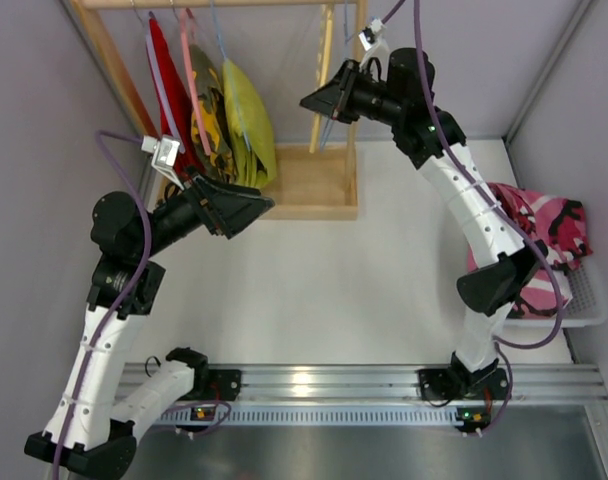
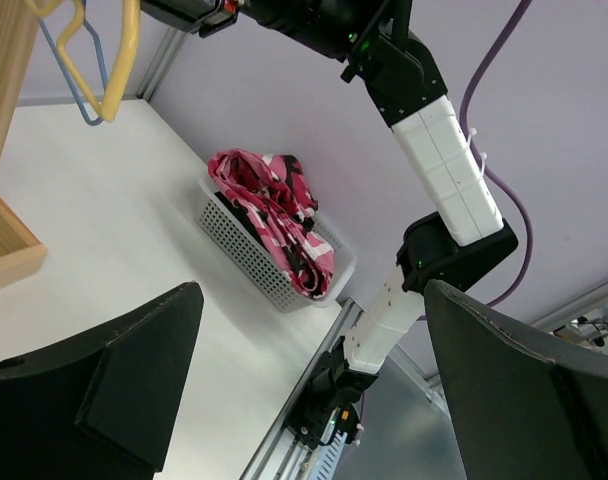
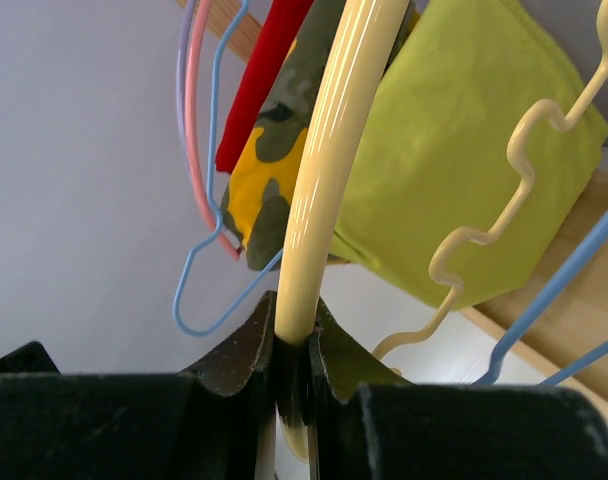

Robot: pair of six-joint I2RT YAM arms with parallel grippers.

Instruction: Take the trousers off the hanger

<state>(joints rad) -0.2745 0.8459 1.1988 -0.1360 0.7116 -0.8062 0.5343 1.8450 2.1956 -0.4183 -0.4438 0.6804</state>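
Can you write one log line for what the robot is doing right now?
right pincer: shut on cream hanger | left pincer: open, empty | camo trousers: in basket

setting: robot lab test cell. evidence: left arm (image 1: 104, 350) and right arm (image 1: 474, 210) bolted to aluminium rail (image 1: 334, 382); white counter (image 1: 314, 290); plain lilac wall panels (image 1: 24, 100); purple cabling (image 1: 424, 90); wooden garment rack (image 1: 314, 185).

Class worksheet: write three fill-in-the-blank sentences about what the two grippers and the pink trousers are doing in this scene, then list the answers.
1. The right gripper is shut on a cream-yellow ____.
2. The pink camouflage trousers lie in a white perforated ____ on the table.
3. The left gripper is ____ and holds nothing.

Missing words: hanger; basket; open.
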